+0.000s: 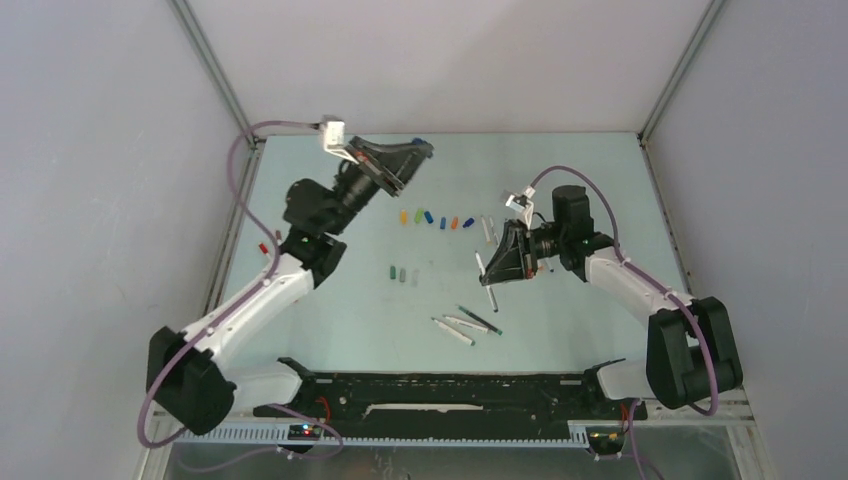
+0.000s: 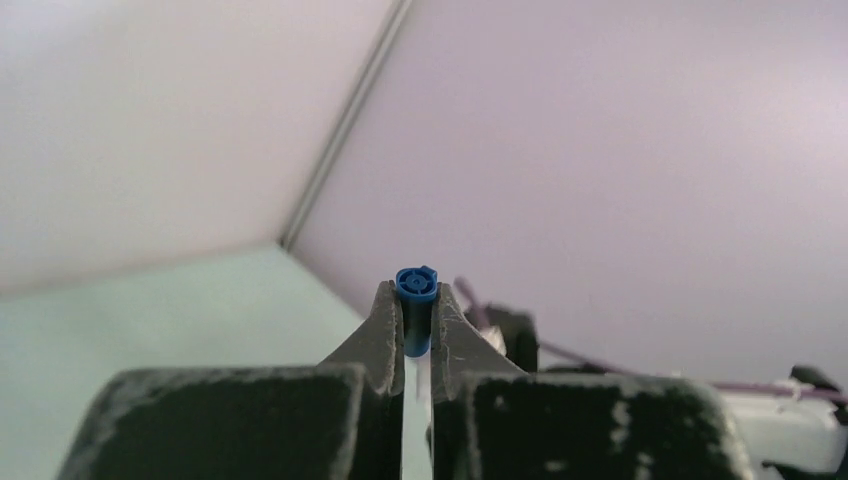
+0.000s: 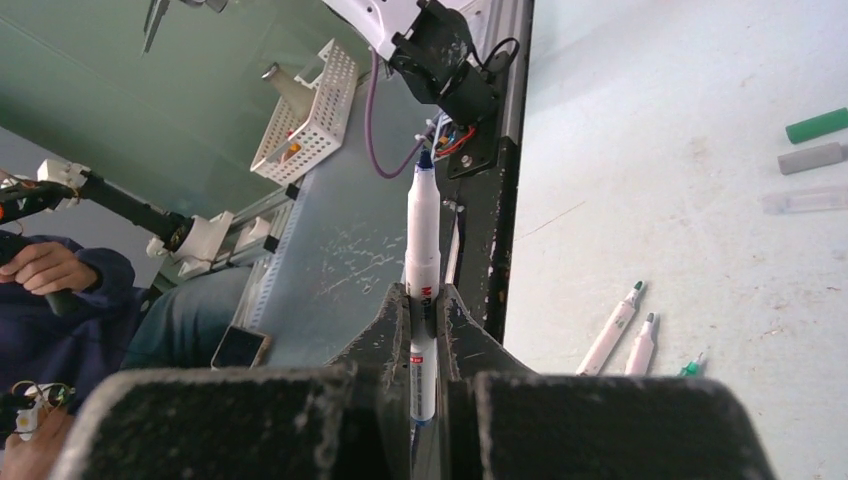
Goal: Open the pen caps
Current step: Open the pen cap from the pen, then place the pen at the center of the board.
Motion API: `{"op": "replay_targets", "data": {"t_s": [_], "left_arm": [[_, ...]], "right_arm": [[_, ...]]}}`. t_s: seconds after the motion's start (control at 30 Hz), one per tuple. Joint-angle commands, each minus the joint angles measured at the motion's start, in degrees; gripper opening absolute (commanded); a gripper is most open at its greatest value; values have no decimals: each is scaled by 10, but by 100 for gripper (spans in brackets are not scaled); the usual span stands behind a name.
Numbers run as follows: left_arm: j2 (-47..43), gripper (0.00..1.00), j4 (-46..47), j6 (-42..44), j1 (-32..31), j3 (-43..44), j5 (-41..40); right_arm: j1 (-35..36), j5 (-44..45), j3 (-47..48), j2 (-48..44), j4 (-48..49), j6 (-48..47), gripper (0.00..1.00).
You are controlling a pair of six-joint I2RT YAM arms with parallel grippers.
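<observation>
My left gripper (image 2: 417, 302) is raised over the far left of the table and shut on a small blue pen cap (image 2: 416, 287), whose open end sticks out past the fingertips. From above, that cap (image 1: 417, 143) shows as a blue dot at the left gripper (image 1: 423, 150). At mid-right, the right gripper (image 1: 487, 279) is shut on a white pen (image 3: 422, 230) with its blue tip bare. Loose pen caps (image 1: 436, 219) in yellow, green, blue and orange lie in a row between the arms. Three more, green (image 3: 816, 125), grey (image 3: 810, 157) and clear (image 3: 805, 200), lie nearer.
Three uncapped pens, two white and one dark, lie near the front middle of the table; two of them (image 3: 612, 328) show in the right wrist view. A couple of grey pens (image 1: 487, 228) rest just right of the cap row. The black base rail (image 1: 450, 392) runs along the near edge.
</observation>
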Motion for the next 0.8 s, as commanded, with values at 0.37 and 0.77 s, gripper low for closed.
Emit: {"op": "replay_targets", "data": {"t_s": [0.37,0.77], "left_arm": [[-204,4,-137,66,44,-148,-36],[-331,0,-189,-15,44,-351,-64]], "right_arm": [[9,311,86,-44,-382,-356,0],[64,463,104,44,-444,-402,0]]}}
